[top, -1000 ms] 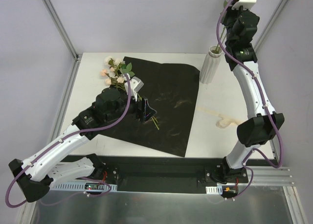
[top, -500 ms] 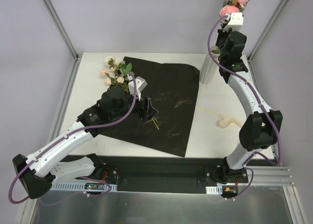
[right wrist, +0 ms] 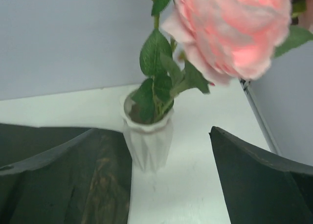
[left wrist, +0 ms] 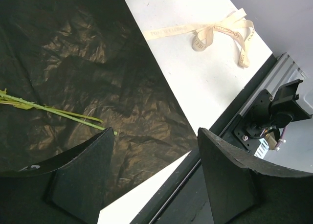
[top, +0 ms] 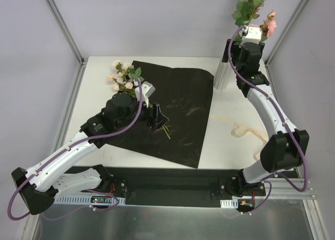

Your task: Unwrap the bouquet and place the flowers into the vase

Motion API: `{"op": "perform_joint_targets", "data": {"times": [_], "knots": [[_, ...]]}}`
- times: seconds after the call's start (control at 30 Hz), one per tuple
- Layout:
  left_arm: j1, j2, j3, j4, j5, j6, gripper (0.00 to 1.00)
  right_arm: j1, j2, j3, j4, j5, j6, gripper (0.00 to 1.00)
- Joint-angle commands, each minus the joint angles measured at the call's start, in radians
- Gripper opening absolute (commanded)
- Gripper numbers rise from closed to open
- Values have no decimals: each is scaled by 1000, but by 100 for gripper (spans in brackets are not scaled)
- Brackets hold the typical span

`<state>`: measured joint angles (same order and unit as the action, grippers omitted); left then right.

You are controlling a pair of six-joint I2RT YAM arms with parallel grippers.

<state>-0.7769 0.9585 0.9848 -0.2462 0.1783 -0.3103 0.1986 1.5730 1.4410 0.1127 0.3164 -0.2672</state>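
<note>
Though blurry, flowers (right wrist: 230,33) in vase (right wrist: 149,141)

A robotics laboratory test cell is indicated: a white table (top: 95,76) is enclosed by plain grey walls (top: 157,20) and aluminium frame posts (top: 63,25), and two cabled arms, the left arm (top: 68,154) and the right arm (top: 272,106), are bolted to a base plate (top: 172,185) at the near edge.

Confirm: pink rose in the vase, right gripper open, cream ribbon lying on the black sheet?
Not quite: the cream ribbon lies on the white table beside the black sheet, as the left wrist view shows. Rest holds: pink rose in the vase, right gripper open.
</note>
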Motion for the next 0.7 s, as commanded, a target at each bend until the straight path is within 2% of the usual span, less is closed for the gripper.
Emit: {"op": "perform_joint_targets", "data": {"times": [0.0,0.03,0.1,0.27,0.3,0.33,0.4,0.43,0.53,0.57,0.67], "knots": [[11,5,15,13,-14,-42,68,30,-175,-46,-266,70,193,97],[11,8,15,13,-34,-47,68,44,-200,-74,-330,78,259,97],[13,14,11,13,-65,-73,69,111,-282,-212,-337,79,302,97],[86,32,-35,12,-134,-196,73,348,-369,-503,-240,-15,388,96],[114,34,-49,12,-123,-266,75,386,-366,-542,-181,-31,391,95],[187,40,-63,13,-105,-307,77,424,-355,-565,-159,-43,393,95],[270,52,-109,15,-59,-427,78,514,-320,-614,-127,-60,433,93],[336,71,-136,21,-56,-459,75,563,-309,-628,-117,-63,447,93],[430,120,-190,73,-53,-564,73,631,-289,-694,-6,-97,482,92],[492,138,-199,88,-39,-588,69,642,-285,-709,25,-106,488,92],[557,233,-193,166,-7,-656,60,668,-275,-781,139,-126,473,92]]}}
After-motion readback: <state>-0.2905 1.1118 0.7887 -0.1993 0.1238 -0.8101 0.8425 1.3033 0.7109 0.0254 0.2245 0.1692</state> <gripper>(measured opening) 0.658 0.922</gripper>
